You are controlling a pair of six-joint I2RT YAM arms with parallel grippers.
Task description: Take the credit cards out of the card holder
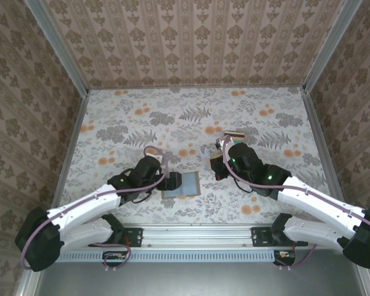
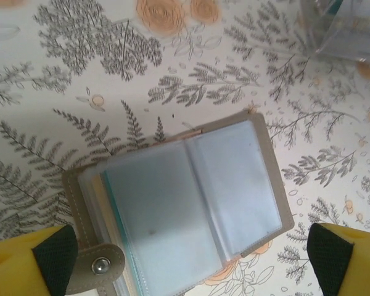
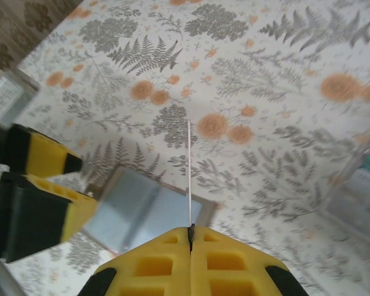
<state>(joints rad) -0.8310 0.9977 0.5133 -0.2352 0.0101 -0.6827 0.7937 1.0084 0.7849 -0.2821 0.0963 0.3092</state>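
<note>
Front-centre on the table [image 1: 142,117]: left gripper [image 1: 172,181] spread wide, its fingers either side of the open card holder [image 2: 185,203], which lies flat. Right gripper [image 3: 191,231] pinches one credit card [image 3: 190,172], seen edge-on above the holder. Best, I judge: carry it well aside, grip firm, then lay it flat.
</note>
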